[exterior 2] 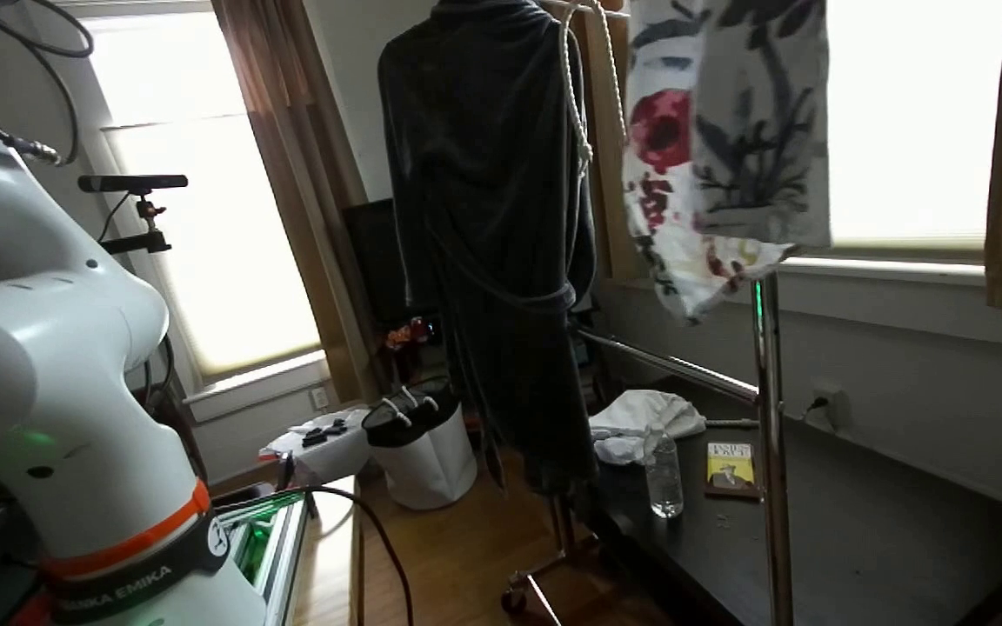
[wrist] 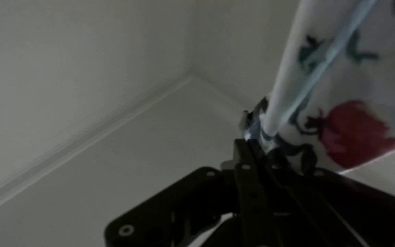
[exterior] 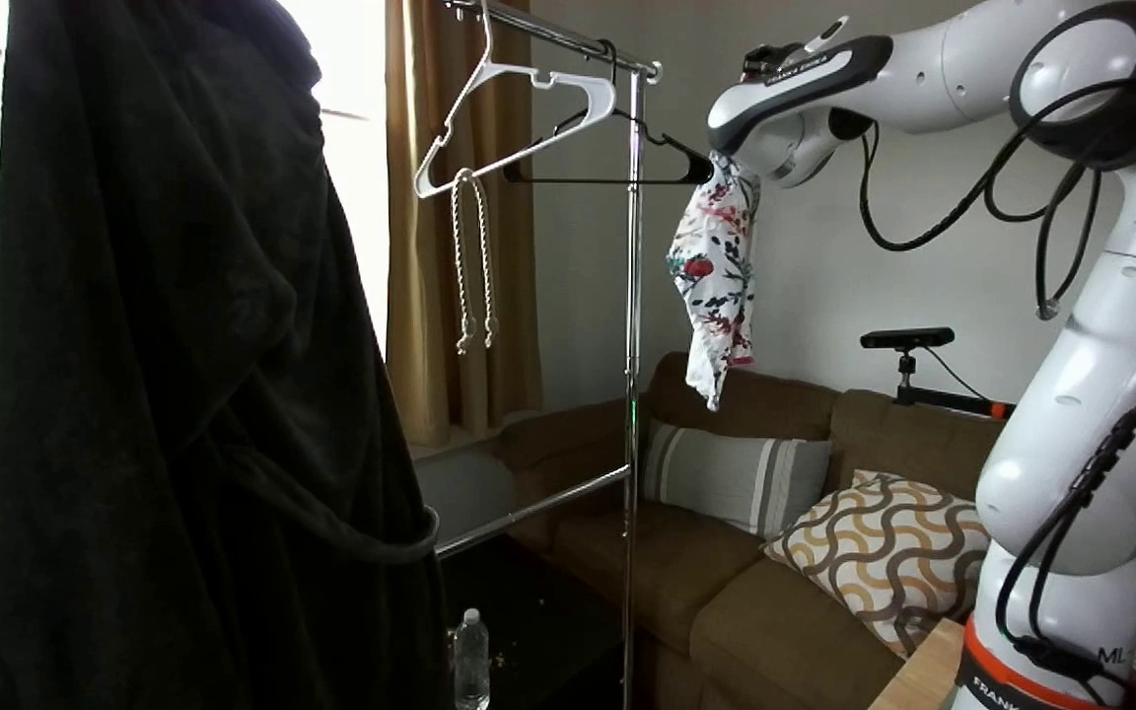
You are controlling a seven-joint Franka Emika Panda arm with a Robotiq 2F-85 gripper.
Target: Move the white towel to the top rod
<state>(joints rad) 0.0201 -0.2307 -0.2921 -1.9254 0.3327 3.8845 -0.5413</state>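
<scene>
Towel (exterior: 716,276), white with flowers and red fruit printed on it, hung in mid-air at the end of the arm (exterior: 1061,424), lower part loose and tapering to a point. End effector (wrist: 257,147) pressed together, pinching a gathered bit of the towel; the grip showed only in the wrist view, dim and slightly blurred. Top rod (exterior: 553,34) of the metal rack (exterior: 634,296), in an exterior view: higher than the towel and to its left. From it hung a white hanger (exterior: 602,97), rope cord (exterior: 461,258) looped over the bottom bar, and a black hanger (exterior: 698,168) nearer the rod's end. Black hanger's corner overlapped the towel's upper part to the eye; could not tell whether they touched. Dark robe (exterior 2: 501,174) hung along the rack in both exterior views. Below, on a black worktop (exterior 2: 884,522): clear bottle (exterior 2: 664,482) standing, book (exterior 2: 731,469) lying near it, crumpled white cloth (exterior 2: 649,410) just behind the bottle. Brown sofa (exterior: 775,631) stood beyond the rack, with a striped grey cushion (exterior: 716,468) and a wave-patterned cushion (exterior: 884,552) on it.
</scene>
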